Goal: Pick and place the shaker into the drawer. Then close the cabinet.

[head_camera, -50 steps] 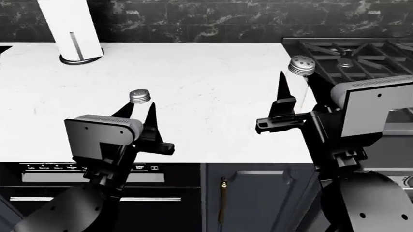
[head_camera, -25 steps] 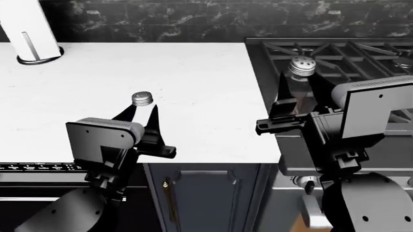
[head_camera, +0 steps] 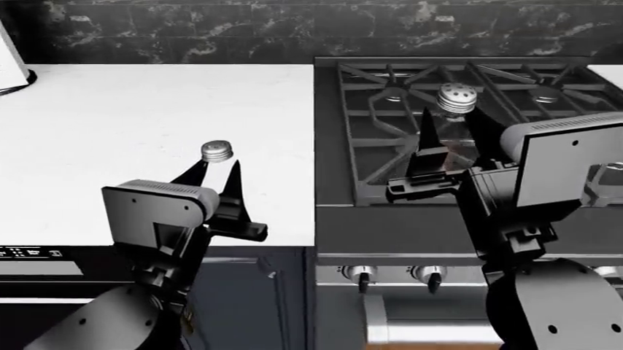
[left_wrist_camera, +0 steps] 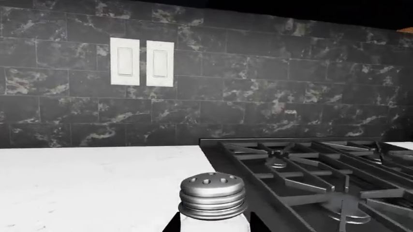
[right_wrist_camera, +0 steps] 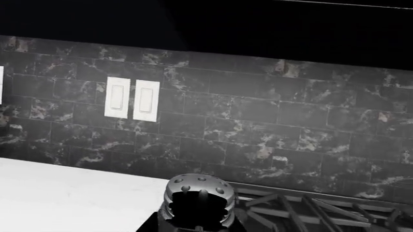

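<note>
I see two shakers, both glass with perforated silver caps. One shaker [head_camera: 216, 152] stands upright between the fingers of my left gripper [head_camera: 216, 171], which is shut on its body over the white counter [head_camera: 117, 117]. The left wrist view shows its cap [left_wrist_camera: 212, 195] above the left gripper [left_wrist_camera: 213, 226]. The other shaker [head_camera: 454, 99] is upright in my right gripper [head_camera: 451, 131], shut on it over the stove [head_camera: 389, 109]. In the right wrist view its cap [right_wrist_camera: 198, 193] sits just above the right gripper [right_wrist_camera: 197, 224]. The drawer is out of view.
Stove knobs [head_camera: 360, 274] line the front panel, with a brown strip [head_camera: 428, 333] below them. A dark cabinet front [head_camera: 248, 306] lies under the counter. A paper towel holder [head_camera: 10, 69] is at the far left edge. Wall switches [left_wrist_camera: 142, 63] sit on the dark tiled backsplash.
The whole view has shifted right: the counter and paper towel holder slid left and the stove came under the right gripper. Both grippers keep their shakers.
</note>
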Motion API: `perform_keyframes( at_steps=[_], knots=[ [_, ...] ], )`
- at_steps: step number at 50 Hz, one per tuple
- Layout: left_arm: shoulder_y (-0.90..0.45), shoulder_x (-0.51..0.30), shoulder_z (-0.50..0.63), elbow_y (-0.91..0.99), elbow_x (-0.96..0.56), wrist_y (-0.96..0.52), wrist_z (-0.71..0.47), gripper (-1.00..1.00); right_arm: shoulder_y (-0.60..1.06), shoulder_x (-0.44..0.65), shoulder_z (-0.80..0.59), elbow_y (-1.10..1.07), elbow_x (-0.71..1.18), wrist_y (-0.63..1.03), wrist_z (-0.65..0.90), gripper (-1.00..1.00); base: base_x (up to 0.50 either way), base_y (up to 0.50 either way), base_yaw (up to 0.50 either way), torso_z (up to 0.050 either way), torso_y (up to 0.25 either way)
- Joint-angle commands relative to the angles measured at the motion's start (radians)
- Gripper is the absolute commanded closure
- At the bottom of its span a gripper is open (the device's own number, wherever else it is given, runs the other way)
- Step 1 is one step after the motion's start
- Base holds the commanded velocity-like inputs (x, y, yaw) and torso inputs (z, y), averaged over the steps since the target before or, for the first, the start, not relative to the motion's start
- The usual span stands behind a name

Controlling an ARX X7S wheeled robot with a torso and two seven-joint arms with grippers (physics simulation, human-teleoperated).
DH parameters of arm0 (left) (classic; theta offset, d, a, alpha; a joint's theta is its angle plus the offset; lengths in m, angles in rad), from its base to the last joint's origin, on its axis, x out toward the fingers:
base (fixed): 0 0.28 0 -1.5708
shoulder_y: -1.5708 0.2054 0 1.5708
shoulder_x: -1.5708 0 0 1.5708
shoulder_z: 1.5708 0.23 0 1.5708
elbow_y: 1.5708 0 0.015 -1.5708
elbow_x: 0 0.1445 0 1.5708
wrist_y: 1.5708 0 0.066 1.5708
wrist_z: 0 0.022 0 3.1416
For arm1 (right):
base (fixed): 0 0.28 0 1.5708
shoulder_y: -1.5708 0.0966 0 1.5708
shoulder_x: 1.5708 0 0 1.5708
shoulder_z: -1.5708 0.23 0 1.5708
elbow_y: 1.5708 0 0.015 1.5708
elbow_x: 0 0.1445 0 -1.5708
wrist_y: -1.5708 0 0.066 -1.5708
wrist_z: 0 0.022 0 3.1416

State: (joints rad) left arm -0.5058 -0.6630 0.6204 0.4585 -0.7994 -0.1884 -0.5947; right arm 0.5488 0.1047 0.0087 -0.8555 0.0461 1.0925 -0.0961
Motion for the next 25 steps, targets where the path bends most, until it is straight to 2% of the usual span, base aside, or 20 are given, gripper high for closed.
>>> perform_keyframes(
  at_steps=[1,25],
  knots=[
    [0.001,0.002,0.004,0.005,-0.007,0.004,-0.005,1.0,-0.005,0.005,0.006,-0.002,0.003,-0.004,0.005,1.0,0.0,-0.5,0.0,0.0,0.0],
    [0.006,0.003,0.005,0.005,-0.01,0.006,-0.003,1.0,-0.01,0.011,0.0,0.003,0.026,-0.01,0.027,1.0,0.0,-0.5,0.0,0.0,0.0]
  ],
)
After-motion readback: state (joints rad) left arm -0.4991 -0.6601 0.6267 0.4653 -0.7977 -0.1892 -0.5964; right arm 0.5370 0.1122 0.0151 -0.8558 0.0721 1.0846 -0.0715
